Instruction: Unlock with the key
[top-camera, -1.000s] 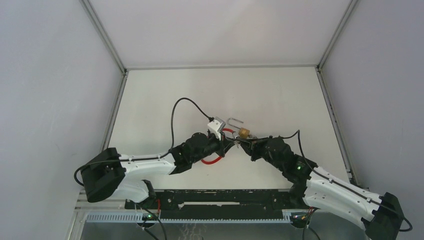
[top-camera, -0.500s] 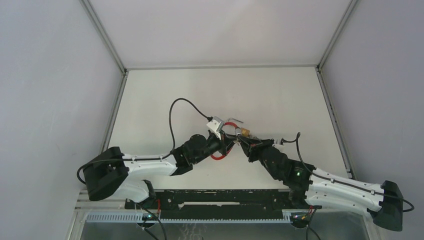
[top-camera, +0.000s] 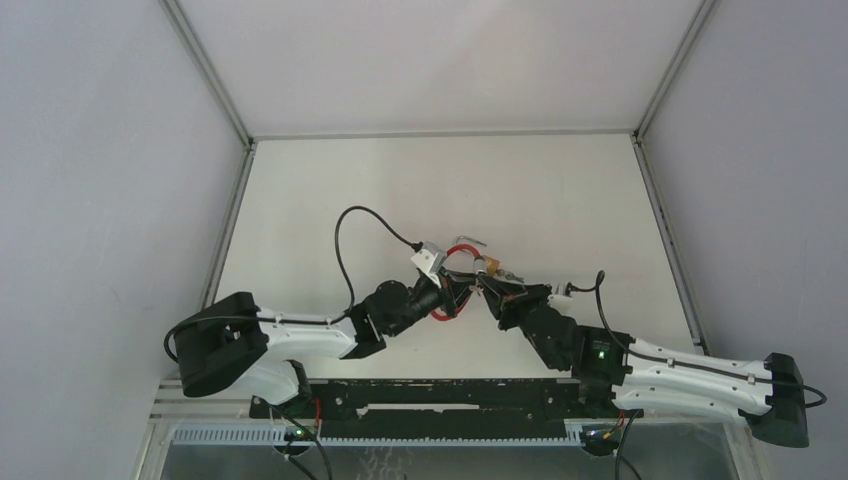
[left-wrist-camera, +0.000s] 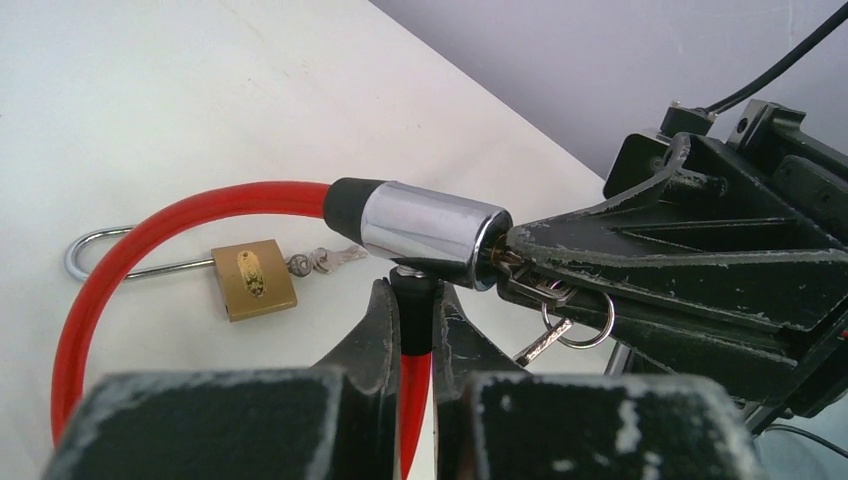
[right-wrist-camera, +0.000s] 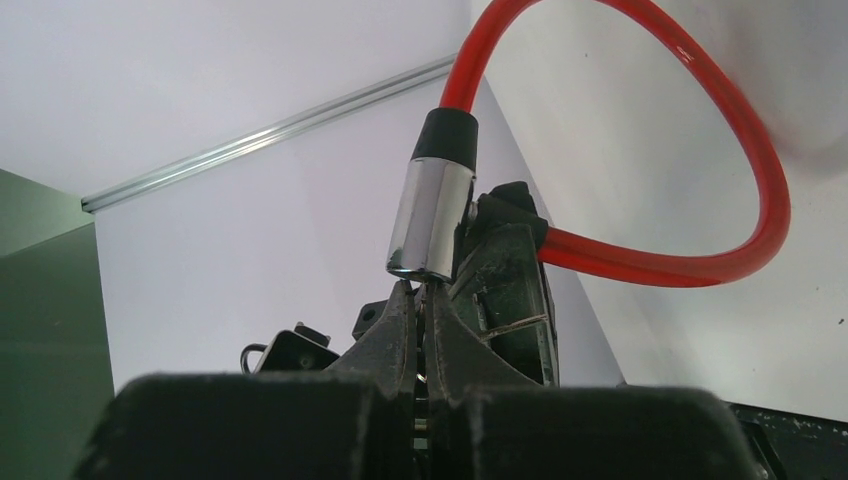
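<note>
Two grippers meet well above the table (top-camera: 560, 190). The left gripper (left-wrist-camera: 413, 300) is clamped on the red cable (left-wrist-camera: 240, 197) just under the chrome lock (left-wrist-camera: 430, 232). The right gripper (right-wrist-camera: 420, 300), jaws nearly together, pinches the key (left-wrist-camera: 508, 260) at the lock's end. A padlock (left-wrist-camera: 253, 279) lies on the table nearby.
</note>
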